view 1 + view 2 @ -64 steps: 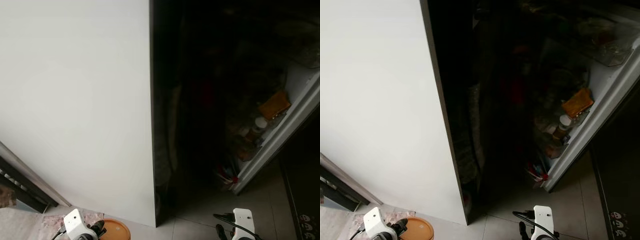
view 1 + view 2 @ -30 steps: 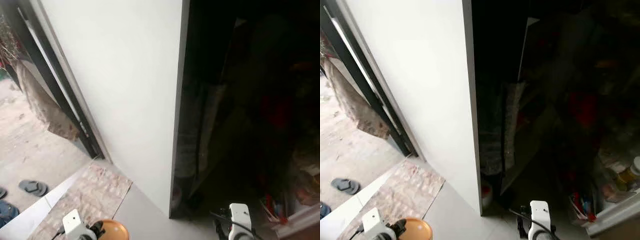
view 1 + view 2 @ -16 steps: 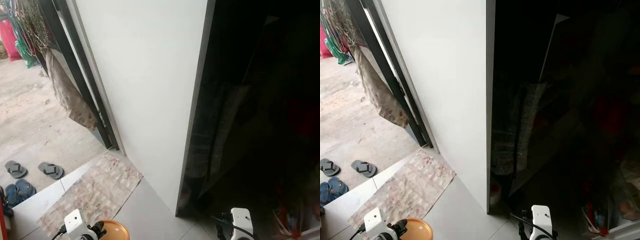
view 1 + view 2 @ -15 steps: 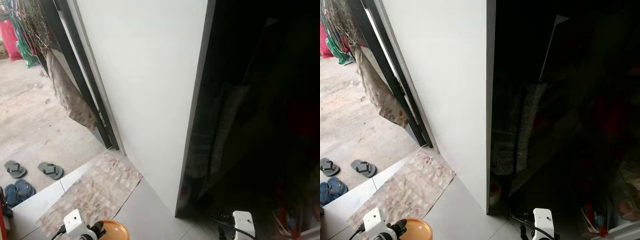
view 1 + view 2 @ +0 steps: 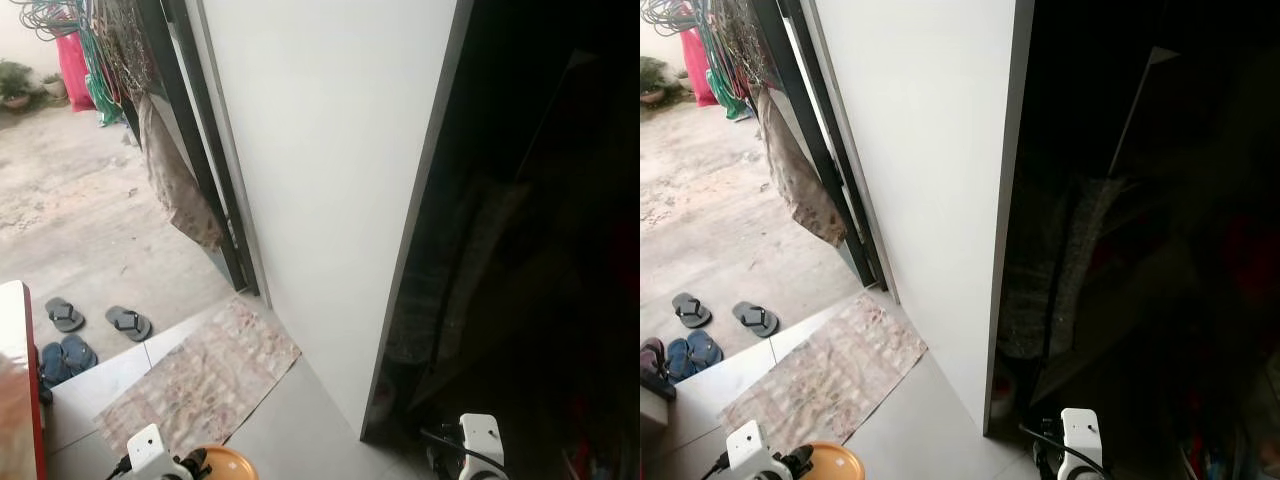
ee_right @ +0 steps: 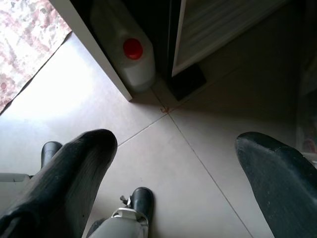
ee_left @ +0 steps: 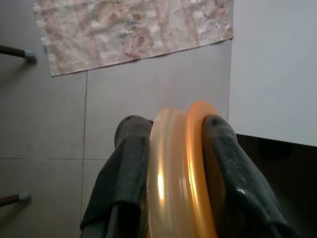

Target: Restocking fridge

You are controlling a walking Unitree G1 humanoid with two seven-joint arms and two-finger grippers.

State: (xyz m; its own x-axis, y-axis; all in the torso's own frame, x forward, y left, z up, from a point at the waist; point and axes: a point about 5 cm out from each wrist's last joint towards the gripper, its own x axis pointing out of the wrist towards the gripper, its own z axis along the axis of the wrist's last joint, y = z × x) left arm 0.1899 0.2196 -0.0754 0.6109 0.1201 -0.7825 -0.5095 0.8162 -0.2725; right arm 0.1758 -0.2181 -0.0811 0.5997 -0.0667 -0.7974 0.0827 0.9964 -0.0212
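Observation:
My left gripper [image 7: 176, 124] is shut on a round translucent container with an orange lid [image 7: 178, 168], held on edge between the two black fingers. The lid [image 5: 225, 465] also peeks up at the bottom of the head view beside the left wrist. My right gripper [image 6: 173, 148] is open with nothing between its fingers [image 6: 74, 168], hanging low over the grey floor tiles. A tall white panel [image 5: 320, 170] stands ahead. To its right is a very dark space [image 5: 540, 250] whose contents I cannot make out.
A white jug with a red cap [image 6: 131, 54] stands on the floor at the foot of the panel. A patterned mat [image 5: 200, 375] lies by a black door frame [image 5: 200, 150]. Outside it are a hanging cloth [image 5: 180, 190], grey sandals [image 5: 128, 322] and blue sandals [image 5: 62, 357].
The camera has swung left: the fridge door shelves with their items have left the right side, and the doorway, mat and sandals have come in. Both grippers hold as before.

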